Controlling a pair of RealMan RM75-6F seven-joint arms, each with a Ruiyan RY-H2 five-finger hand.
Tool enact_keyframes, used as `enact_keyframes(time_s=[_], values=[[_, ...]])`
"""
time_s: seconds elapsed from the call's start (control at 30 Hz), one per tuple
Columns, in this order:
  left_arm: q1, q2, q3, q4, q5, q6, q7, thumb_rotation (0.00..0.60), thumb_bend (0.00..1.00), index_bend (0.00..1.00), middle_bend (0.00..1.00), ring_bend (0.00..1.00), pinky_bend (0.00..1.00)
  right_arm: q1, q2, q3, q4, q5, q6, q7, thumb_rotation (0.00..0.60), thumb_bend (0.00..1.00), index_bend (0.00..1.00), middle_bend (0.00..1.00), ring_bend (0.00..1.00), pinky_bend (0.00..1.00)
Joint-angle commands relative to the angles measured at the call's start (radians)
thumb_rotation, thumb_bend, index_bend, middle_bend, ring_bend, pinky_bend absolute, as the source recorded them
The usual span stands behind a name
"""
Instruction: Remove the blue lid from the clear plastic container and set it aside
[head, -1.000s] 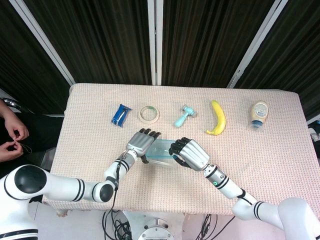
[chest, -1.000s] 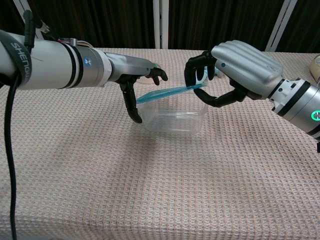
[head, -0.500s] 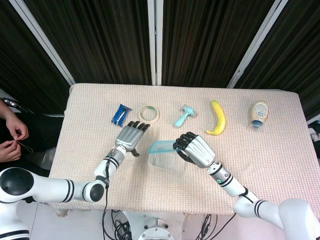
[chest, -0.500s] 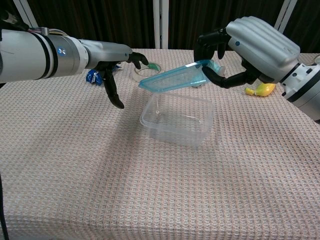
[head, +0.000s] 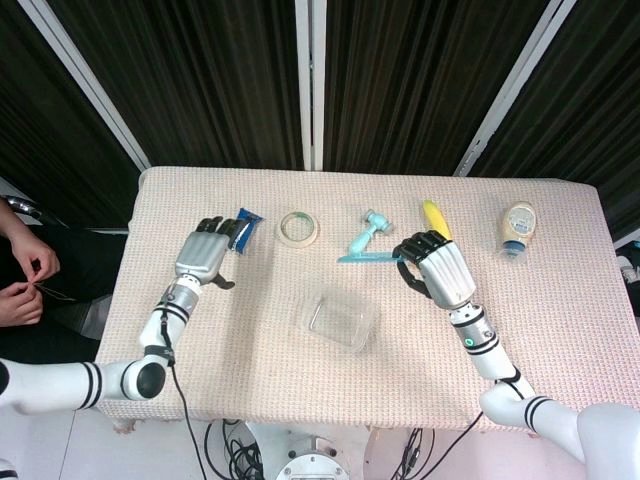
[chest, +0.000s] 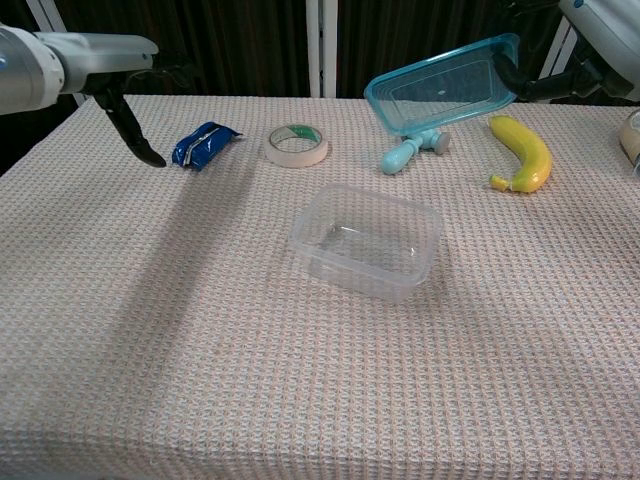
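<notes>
The clear plastic container (head: 339, 320) (chest: 367, 241) stands open and empty at the table's middle. My right hand (head: 436, 272) (chest: 592, 40) holds the blue lid (head: 368, 257) (chest: 442, 85) by its right edge, lifted in the air above the table, right of and behind the container, near the banana. In the head view the lid shows edge-on. My left hand (head: 207, 254) (chest: 105, 65) hovers at the left, well away from the container, fingers apart and holding nothing.
Along the back lie a blue packet (head: 243, 228) (chest: 203, 143), a tape roll (head: 298, 228) (chest: 296, 144), a teal handled tool (head: 366, 234) (chest: 412, 149), a banana (head: 436, 232) (chest: 524, 150) and a squeeze bottle (head: 518, 229). A person's hands show at the far left edge.
My right hand carried the lid up and to the right, off the container. My left hand let go of the container's side and drew back to the left.
</notes>
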Motion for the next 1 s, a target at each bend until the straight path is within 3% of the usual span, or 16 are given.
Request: enact_keyframes(time_s=[0.03, 0.1, 0.13, 0.23, 0.3, 0.4, 0.57, 0.7, 0.87, 1.0], values=[[0.081, 0.045, 0.003, 0.002, 0.066, 0.048, -0.074, 0.600, 0.00, 0.00, 0.06, 0.00, 0.06, -0.013, -0.011, 0.020, 0.047, 0.044, -0.033, 0.002, 0.600, 0.63, 0.89, 0.68, 0.45, 0.50], [0.118, 0.059, 0.007, 0.009, 0.093, 0.064, -0.108, 0.600, 0.00, 0.00, 0.06, 0.00, 0.06, -0.014, -0.019, 0.024, 0.071, 0.068, -0.067, -0.002, 0.600, 0.63, 0.87, 0.67, 0.45, 0.48], [0.142, 0.070, 0.010, 0.011, 0.110, 0.065, -0.132, 0.600, 0.00, 0.00, 0.06, 0.00, 0.06, -0.013, -0.020, 0.021, 0.081, 0.078, -0.093, -0.009, 0.600, 0.62, 0.81, 0.63, 0.42, 0.45], [0.194, 0.088, 0.011, 0.020, 0.141, 0.068, -0.194, 0.600, 0.00, 0.00, 0.06, 0.00, 0.06, -0.016, -0.010, 0.005, 0.075, 0.089, -0.144, -0.033, 0.600, 0.50, 0.51, 0.45, 0.26, 0.32], [0.233, 0.099, 0.010, 0.028, 0.165, 0.075, -0.238, 0.600, 0.00, 0.00, 0.06, 0.00, 0.06, -0.024, 0.011, -0.011, 0.046, 0.091, -0.170, -0.063, 0.600, 0.37, 0.25, 0.32, 0.13, 0.21], [0.284, 0.112, 0.003, 0.034, 0.204, 0.100, -0.293, 0.600, 0.00, 0.00, 0.06, 0.00, 0.06, -0.045, 0.071, -0.041, -0.043, 0.091, -0.204, -0.104, 0.600, 0.29, 0.02, 0.18, 0.01, 0.09], [0.372, 0.146, 0.002, 0.027, 0.293, 0.185, -0.347, 0.600, 0.00, 0.00, 0.06, 0.00, 0.06, -0.104, 0.241, -0.103, -0.291, 0.094, -0.242, -0.163, 0.600, 0.14, 0.00, 0.05, 0.00, 0.00], [0.442, 0.176, 0.017, 0.019, 0.359, 0.261, -0.352, 0.600, 0.00, 0.00, 0.06, 0.00, 0.05, -0.169, 0.389, -0.144, -0.459, 0.118, -0.239, -0.225, 0.600, 0.12, 0.00, 0.03, 0.00, 0.00], [0.522, 0.221, 0.043, 0.001, 0.420, 0.305, -0.367, 0.600, 0.00, 0.02, 0.06, 0.00, 0.05, -0.262, 0.547, -0.171, -0.606, 0.159, -0.185, -0.237, 0.600, 0.13, 0.00, 0.06, 0.00, 0.01], [0.581, 0.255, 0.059, -0.006, 0.494, 0.329, -0.433, 0.600, 0.00, 0.04, 0.07, 0.00, 0.05, -0.335, 0.590, -0.149, -0.638, 0.197, -0.097, -0.173, 0.600, 0.14, 0.00, 0.15, 0.00, 0.03]])
